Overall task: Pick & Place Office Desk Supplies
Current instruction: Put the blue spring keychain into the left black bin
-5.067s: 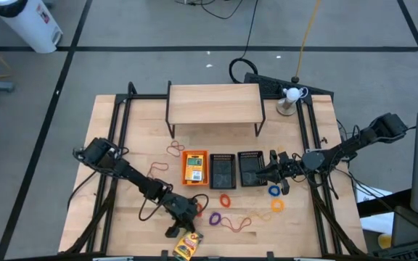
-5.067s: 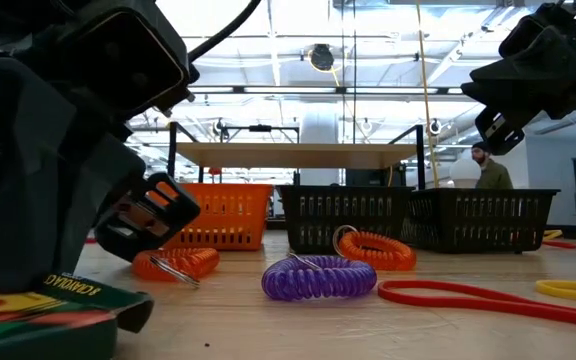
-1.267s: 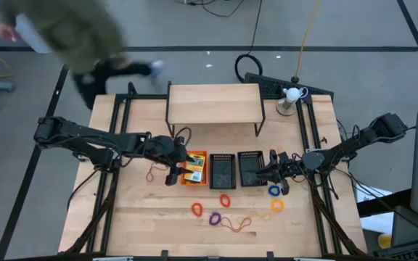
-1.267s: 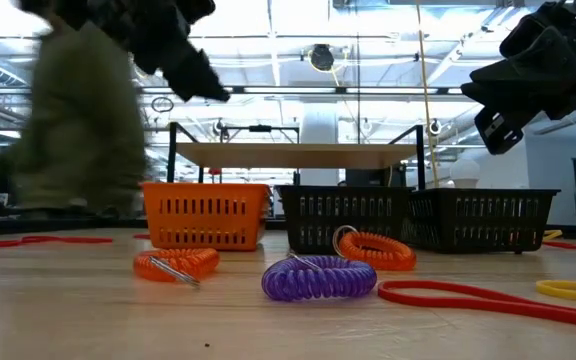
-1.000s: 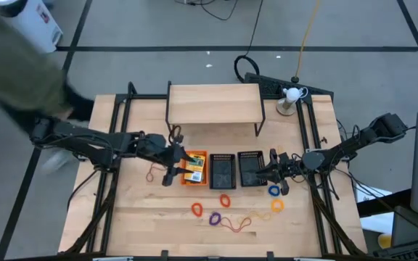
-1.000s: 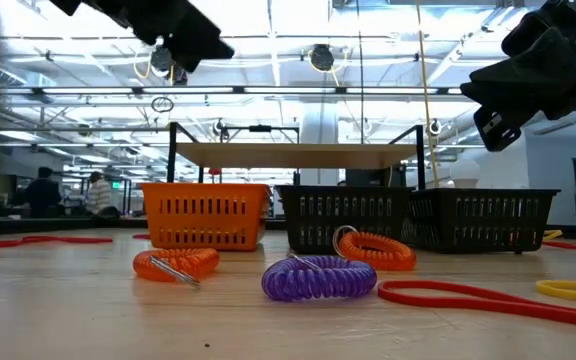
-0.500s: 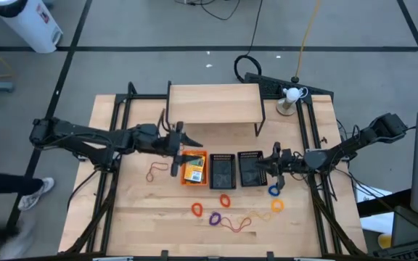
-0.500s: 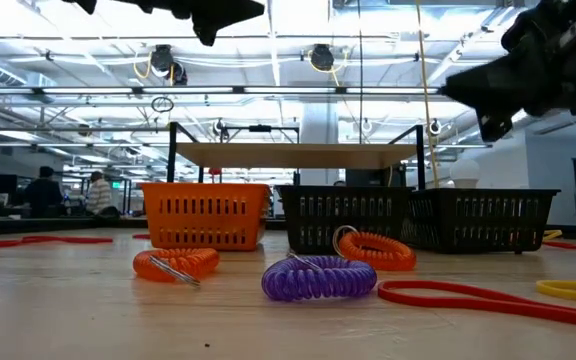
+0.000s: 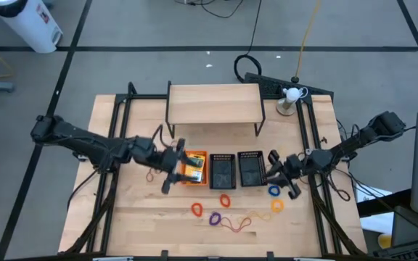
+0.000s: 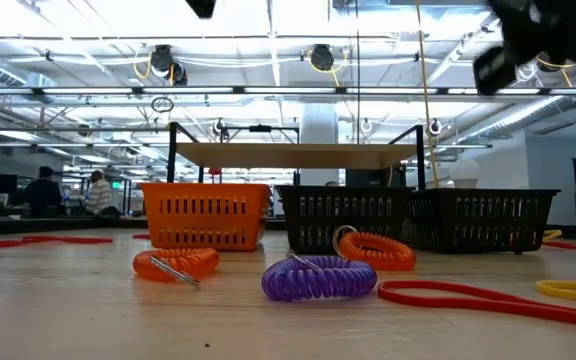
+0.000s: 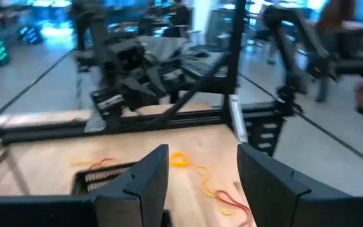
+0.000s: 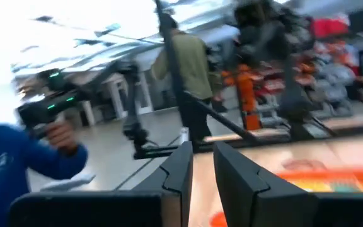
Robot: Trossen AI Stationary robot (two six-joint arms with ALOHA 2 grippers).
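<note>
The orange tray holds a yellow-and-green crayon box; two black mesh trays stand to its right. Coiled loops lie in front: orange, purple, another orange, blue. My left gripper hovers open at the orange tray's left side, raised well above the table, nothing between its fingers. My right gripper hangs raised right of the black trays, its fingers a narrow gap apart with nothing in it.
The wooden shelf riser stands behind the trays. A thin red band and a yellow loop lie near the front; another thin band lies left of the orange tray. A person in blue shows beyond the table.
My left gripper has risen almost out of the top of the low view, swinging toward the far edge and back beside the orange tray. My right gripper has also risen and shifted a little toward the near edge. The crayon box has moved from the table's near edge into the orange tray.
</note>
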